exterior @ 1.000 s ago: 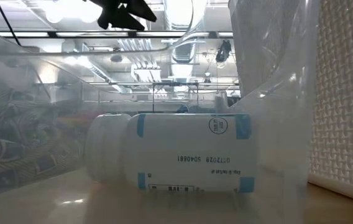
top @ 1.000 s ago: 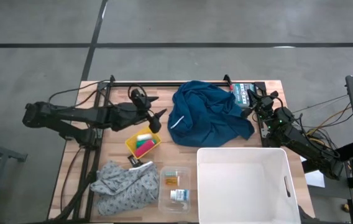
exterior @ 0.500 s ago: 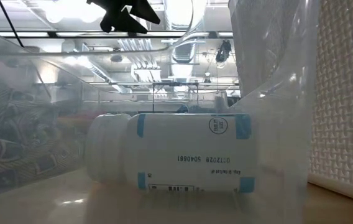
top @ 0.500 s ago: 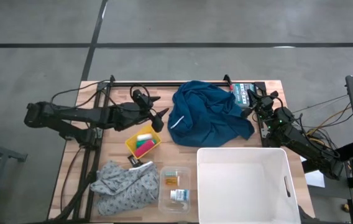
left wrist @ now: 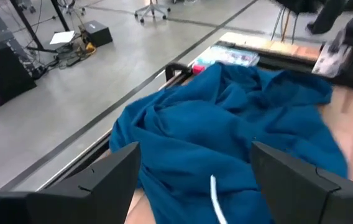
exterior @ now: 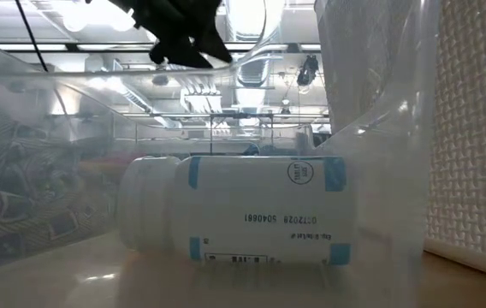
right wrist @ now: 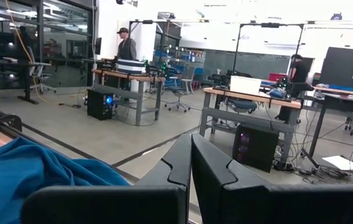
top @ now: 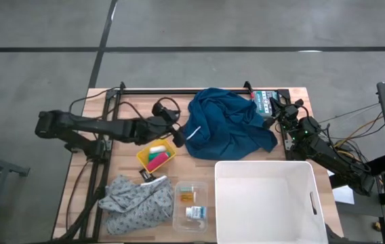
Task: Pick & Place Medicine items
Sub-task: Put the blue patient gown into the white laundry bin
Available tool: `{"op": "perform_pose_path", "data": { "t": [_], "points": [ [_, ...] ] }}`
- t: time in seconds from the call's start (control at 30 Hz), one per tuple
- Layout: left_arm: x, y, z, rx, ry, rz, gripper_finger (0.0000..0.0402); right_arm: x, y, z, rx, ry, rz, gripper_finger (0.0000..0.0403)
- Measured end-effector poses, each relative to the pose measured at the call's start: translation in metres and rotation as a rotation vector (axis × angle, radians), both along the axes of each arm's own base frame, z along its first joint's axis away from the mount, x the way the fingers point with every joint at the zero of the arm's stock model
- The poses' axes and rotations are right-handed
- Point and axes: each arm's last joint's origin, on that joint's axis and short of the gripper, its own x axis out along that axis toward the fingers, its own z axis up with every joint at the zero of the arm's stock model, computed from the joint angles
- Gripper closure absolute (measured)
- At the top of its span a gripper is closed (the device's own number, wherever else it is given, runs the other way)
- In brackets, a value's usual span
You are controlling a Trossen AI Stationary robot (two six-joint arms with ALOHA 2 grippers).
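Observation:
A clear plastic tray [top: 191, 204] near the table's front holds both medicine items: a small orange-amber item [top: 187, 196] and a white bottle with blue print [top: 194, 213]. The low view shows that bottle [exterior: 243, 214] lying on its side on the tray floor. My left gripper [top: 174, 133] is open and hovers above the table between the yellow bin [top: 156, 156] and the left edge of the blue cloth [top: 226, 127]. In its wrist view [left wrist: 192, 186] the fingers stand wide apart, facing the cloth [left wrist: 226, 124]. My right gripper [top: 272, 108] is shut [right wrist: 191, 168] and waits at the table's far right.
A large white bin [top: 270, 200] fills the near right corner. A grey patterned cloth [top: 138, 203] lies near left, beside the tray. The yellow bin holds pink, green and white pieces. A teal box [top: 266, 98] sits at the far right, by my right gripper. A black rail [top: 179, 90] runs along the far edge.
My left gripper has moved toward the table's right and a little toward the near edge, closing on the left edge of the blue cloth. It has also come lower in the low view, and it has stayed open. The tray, the medicine items and the cloths have not moved.

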Motion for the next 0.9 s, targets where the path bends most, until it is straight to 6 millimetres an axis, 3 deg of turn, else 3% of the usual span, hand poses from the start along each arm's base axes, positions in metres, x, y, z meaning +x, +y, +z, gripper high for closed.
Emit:
{"op": "perform_pose_path", "data": {
  "t": [0.2, 0.47, 0.9],
  "points": [
    [0.009, 0.011, -0.007, -0.014, -0.014, 0.024, 0.0097, 0.0, 0.0, 0.0, 0.0, 0.001, 0.0, 0.0394],
    [0.021, 0.011, -0.016, -0.006, -0.036, -0.004, 0.0097, 0.0, 0.0, 0.0, 0.0, 0.0, 0.0, 0.0394],
    [0.032, 0.007, -0.007, -0.005, -0.16, -0.175, 0.0097, 0.0, 0.0, 0.0, 0.0, 0.0, 0.0, 0.0394]
  ]
}}
